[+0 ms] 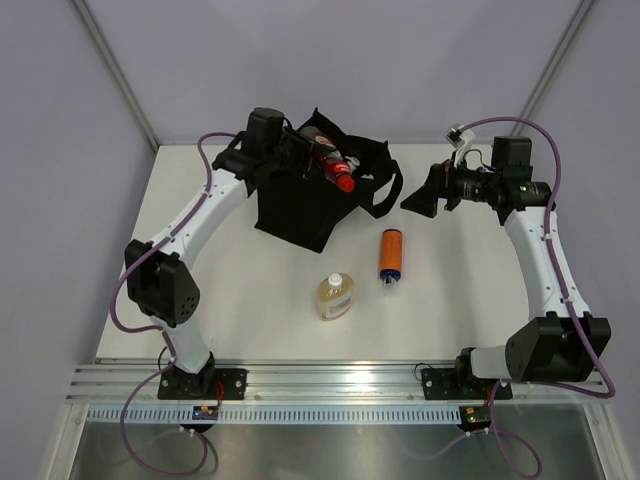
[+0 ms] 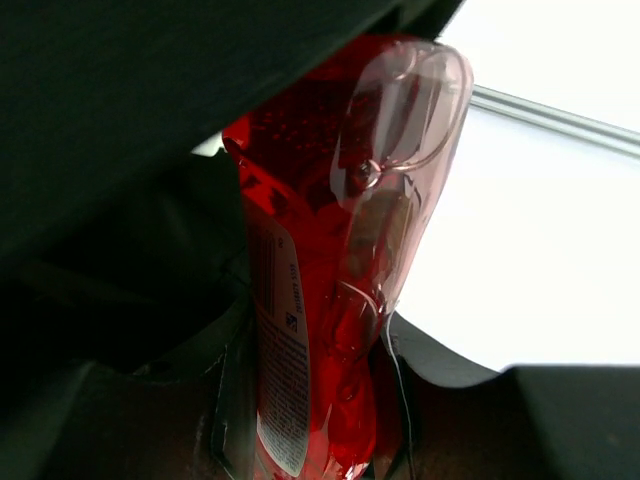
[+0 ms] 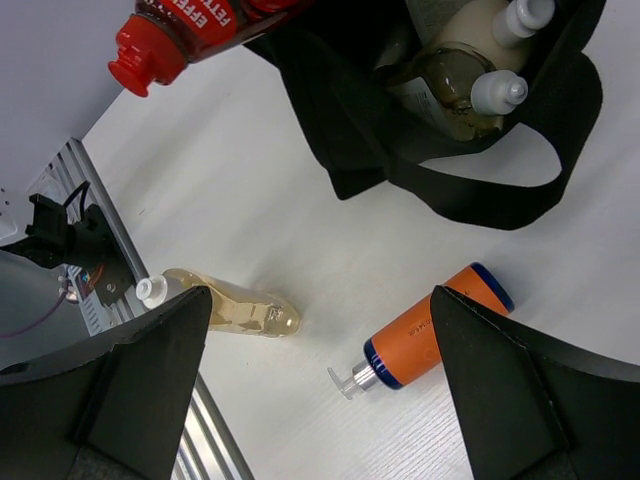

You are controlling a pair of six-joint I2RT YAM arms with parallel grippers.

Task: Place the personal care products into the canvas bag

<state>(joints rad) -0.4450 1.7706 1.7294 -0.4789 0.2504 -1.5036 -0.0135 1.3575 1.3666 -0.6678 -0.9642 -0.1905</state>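
Over the mouth of the canvas bag [image 1: 295,212], far left on the table [image 1: 230,300], my left gripper [image 1: 306,152] is clamped on the red bottle [image 1: 338,170]. The left wrist view shows the bottle body pinched between the jaws. Key relation: the bottle is above the opening, not inside it. Its long axis is tilted and runs from my fingers down toward the near right, so the red cap leads and the base sticks out past my grip. From the right wrist view the cap end looks at or just past the bag's rim, over bare table; I can't tell which. My call: steepen the tilt or pull back toward the far left before letting go, or the cap could catch the rim or slide out. At least two white-capped bottles [image 3: 500,90] are already in the bag. My right gripper [image 1: 422,197] is spread wide, holding nothing, off to the right of the bag. The orange bottle [image 1: 390,252] lies flat near it, long axis far-to-near, pump end toward my bases, so that one goes to the right arm. The amber bottle [image 1: 333,298] stands upright just left of the orange one, about mid-table between both arms.
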